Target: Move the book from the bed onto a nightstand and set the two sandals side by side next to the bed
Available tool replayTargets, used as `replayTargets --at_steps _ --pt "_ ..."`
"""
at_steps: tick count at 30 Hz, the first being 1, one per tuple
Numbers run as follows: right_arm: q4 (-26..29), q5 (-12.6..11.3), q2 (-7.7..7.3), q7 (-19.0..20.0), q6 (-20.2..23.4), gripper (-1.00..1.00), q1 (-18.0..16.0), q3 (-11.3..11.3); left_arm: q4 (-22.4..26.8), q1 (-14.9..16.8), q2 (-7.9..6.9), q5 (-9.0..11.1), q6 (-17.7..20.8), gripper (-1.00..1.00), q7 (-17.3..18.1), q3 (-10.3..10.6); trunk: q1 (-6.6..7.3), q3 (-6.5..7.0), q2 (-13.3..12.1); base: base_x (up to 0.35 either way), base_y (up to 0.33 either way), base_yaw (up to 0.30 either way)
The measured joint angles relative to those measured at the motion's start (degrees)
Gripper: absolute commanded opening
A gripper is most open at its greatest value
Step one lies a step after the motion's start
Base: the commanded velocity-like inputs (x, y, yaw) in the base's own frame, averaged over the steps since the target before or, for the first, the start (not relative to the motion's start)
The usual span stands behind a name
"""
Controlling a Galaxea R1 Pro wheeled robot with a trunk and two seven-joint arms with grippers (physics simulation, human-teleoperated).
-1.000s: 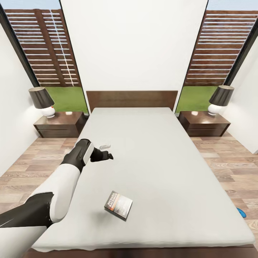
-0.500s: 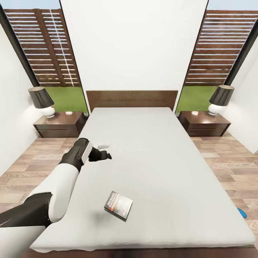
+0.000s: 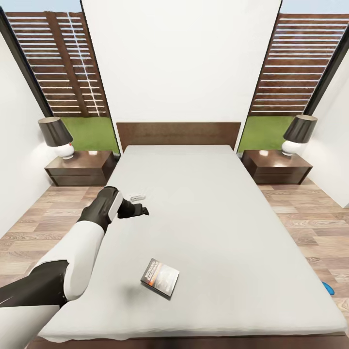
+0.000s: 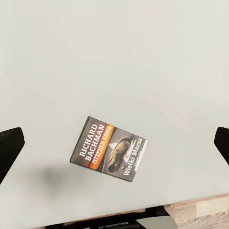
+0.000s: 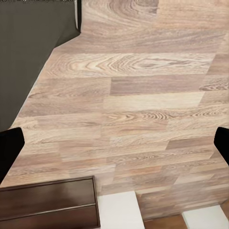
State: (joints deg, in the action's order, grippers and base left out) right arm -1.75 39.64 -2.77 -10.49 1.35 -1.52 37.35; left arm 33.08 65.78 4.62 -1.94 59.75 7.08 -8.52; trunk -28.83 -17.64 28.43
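Fingers (image 4: 10,143) of the left gripper (image 3: 138,210) stood wide apart, dark tips at both edges of the left wrist view, gripping nothing and touching nothing. Hung above the off-white mattress of the bed (image 3: 218,203), out past the book (image 3: 160,277) toward the headboard, with the wrist camera looking down on the cover. Lay flat near the foot of the bed, that paperback (image 4: 109,153), skewed to the mattress edge, "RICHARD BACHMAN" legible beside the orange band.

Judged as the approach to the pick. Best done by bringing the gripper back toward the foot of the bed until centred over the book, turning the wrist so the fingers straddle the narrower width, then lowering until one tip can slide under an edge; thin and flat on a soft surface, so likely hard to pinch from straight above. Could be nudged to the mattress edge first for an easier bite.

Fingers (image 5: 9,145) of the right gripper (image 5: 114,148) also set wide apart and empty, over the wood-plank floor (image 5: 143,105). Either nightstand (image 3: 80,168) beside the headboard carried a lamp (image 3: 57,136), with bare top left for the book. Peeked in at the far right floor edge, a blue sandal (image 3: 328,288).
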Motion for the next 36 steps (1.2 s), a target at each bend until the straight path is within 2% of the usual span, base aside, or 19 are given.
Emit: replayTargets --at_steps 9,21,36 --pt "0.0 0.0 -0.11 0.0 -0.1 1.0 0.0 0.0 0.0 0.0 -0.87 0.0 0.0 1.0 0.0 0.1 -1.98 -1.62 3.6 0.0 0.0 0.0" --pt "0.0 0.0 -0.23 0.0 -0.2 1.0 0.0 0.1 0.0 -0.1 -1.22 -0.1 0.0 1.0 0.0 0.2 -1.99 -1.76 3.6 0.0 0.0 0.0" --pt "-0.1 -0.1 -0.31 0.4 -0.1 1.0 0.0 0.1 -0.1 -0.2 -1.3 -0.1 0.0 1.0 0.1 0.2 -1.99 -2.96 3.6 0.0 0.0 0.0"
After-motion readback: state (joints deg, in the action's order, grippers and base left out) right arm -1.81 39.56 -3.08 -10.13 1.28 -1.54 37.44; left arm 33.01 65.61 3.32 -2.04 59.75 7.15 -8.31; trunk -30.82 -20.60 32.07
